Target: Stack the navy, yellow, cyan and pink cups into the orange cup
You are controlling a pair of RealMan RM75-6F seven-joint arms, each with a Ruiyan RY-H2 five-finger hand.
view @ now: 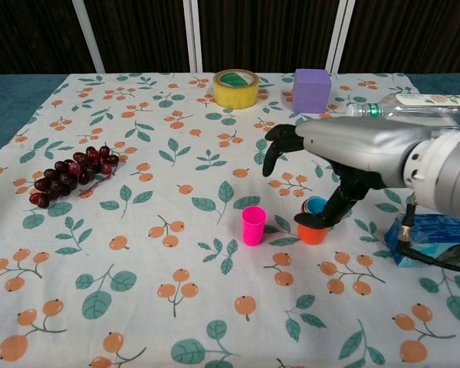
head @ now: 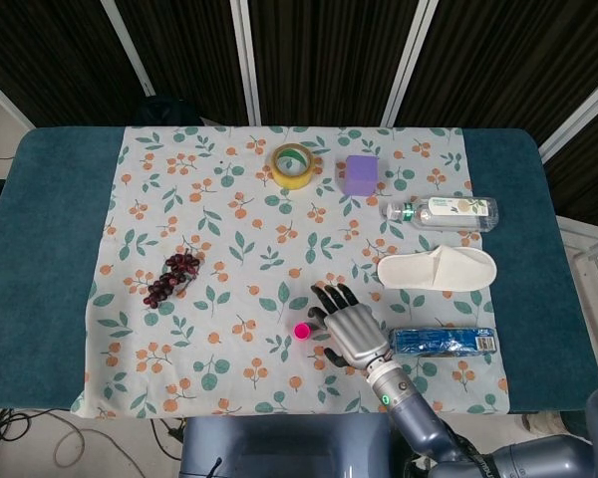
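Floral tablecloth [view: 138,253], matte print. Right hand [view: 330,146], smooth grey metal, hovers over the orange cup [view: 313,232], thumb touching its rim, other fingers spread, gripping nothing. Glossy pink cup [view: 254,225] upright just left. Grapes [view: 69,175] far left; tape roll [view: 236,88], purple block [view: 312,90] behind.

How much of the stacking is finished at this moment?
Partly done: the orange cup already holds other cups, cyan showing on top. The right hand is over that stack, thumb at its rim. The pink cup stands alone beside it, not yet stacked.
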